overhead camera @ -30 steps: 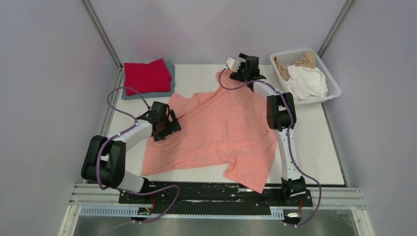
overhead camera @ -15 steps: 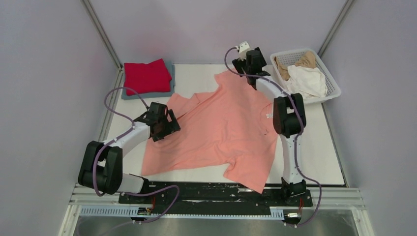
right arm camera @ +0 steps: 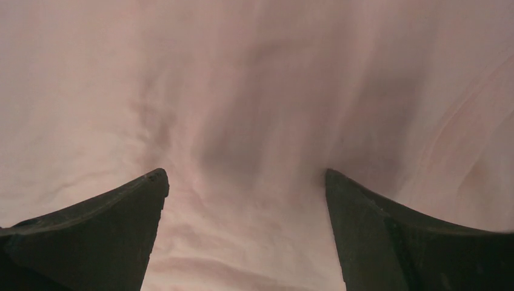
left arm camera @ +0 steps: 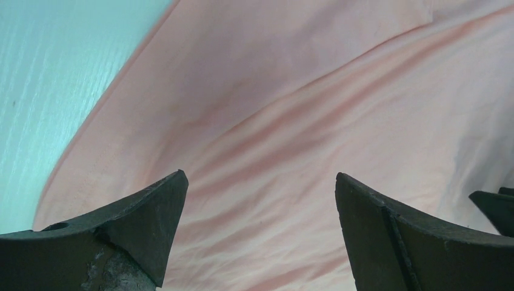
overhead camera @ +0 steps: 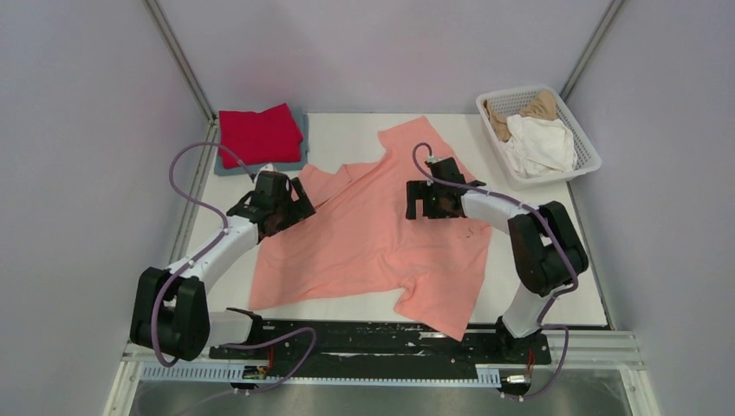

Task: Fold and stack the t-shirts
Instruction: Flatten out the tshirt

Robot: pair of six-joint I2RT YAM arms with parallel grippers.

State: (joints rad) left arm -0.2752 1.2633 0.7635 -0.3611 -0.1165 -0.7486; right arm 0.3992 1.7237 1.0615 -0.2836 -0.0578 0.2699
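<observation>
Salmon-pink t-shirt (overhead camera: 381,247) lies spread on the white table (overhead camera: 466,261), a near corner overhanging the edge and the hem end partly hidden under the left gripper (overhead camera: 290,201). This and the right gripper (overhead camera: 429,201) sit over the cloth with fingers spread, gripping nothing. Folded red t-shirt (overhead camera: 258,134) covers most of a grey-blue t-shirt (overhead camera: 302,149) at far left; the white lattice basket (overhead camera: 582,144), far right, holds a crumpled white garment (overhead camera: 542,146) and tan garment (overhead camera: 539,106).

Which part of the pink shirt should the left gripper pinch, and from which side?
Probably the rumpled far-left corner of the salmon-pink shirt, beside the open left gripper. Come from the left, off the table: that edge bunches up, while the middle lies flat.
</observation>
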